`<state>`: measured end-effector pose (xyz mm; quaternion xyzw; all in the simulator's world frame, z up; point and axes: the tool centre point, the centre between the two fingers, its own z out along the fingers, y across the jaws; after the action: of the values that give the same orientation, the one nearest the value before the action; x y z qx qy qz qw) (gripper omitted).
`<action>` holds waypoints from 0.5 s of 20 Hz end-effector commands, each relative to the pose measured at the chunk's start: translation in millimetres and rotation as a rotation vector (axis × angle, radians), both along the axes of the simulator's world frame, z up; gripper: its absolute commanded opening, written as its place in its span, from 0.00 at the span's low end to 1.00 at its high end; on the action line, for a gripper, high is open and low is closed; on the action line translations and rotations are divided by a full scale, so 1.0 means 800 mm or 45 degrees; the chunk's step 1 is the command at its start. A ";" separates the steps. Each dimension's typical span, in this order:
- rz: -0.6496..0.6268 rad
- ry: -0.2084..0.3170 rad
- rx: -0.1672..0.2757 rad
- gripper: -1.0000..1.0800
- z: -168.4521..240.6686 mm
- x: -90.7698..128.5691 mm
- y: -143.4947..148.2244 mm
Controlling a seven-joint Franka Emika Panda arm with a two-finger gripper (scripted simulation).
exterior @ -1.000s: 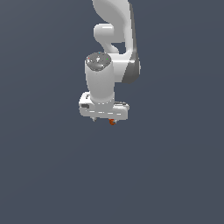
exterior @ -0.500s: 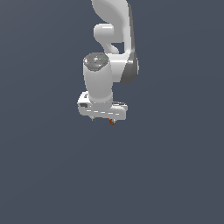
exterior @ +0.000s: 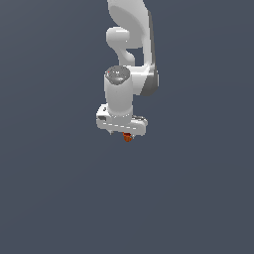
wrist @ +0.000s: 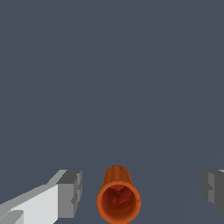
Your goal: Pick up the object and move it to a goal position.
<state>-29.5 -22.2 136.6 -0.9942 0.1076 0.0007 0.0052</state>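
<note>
Since the earlier frames the arm has shifted little — it stays low over the object (wrist: 118, 199). The end effector (wrist: 142, 192) is spread wide, pads clear of the cup between them. Grasp, lift and transfer all remain.

White arm (exterior: 130, 49) hangs; orange-red cup (exterior: 127, 137) just under claw (exterior: 127, 135).

Object (wrist: 118, 199): small orange-red cup, slightly tapered, open mouth facing the wrist camera, hollow inside visible. It sits between the gripper (wrist: 142, 192) fingers with clear gaps both sides, touching neither. Exterior view: object (exterior: 127, 138) just below the gripper.
</note>
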 end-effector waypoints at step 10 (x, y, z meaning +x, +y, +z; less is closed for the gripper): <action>-0.103 0.001 -0.011 0.96 -0.051 -0.066 0.028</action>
<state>-77.1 -1.3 99.3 -0.9897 0.1435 0.0007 0.0013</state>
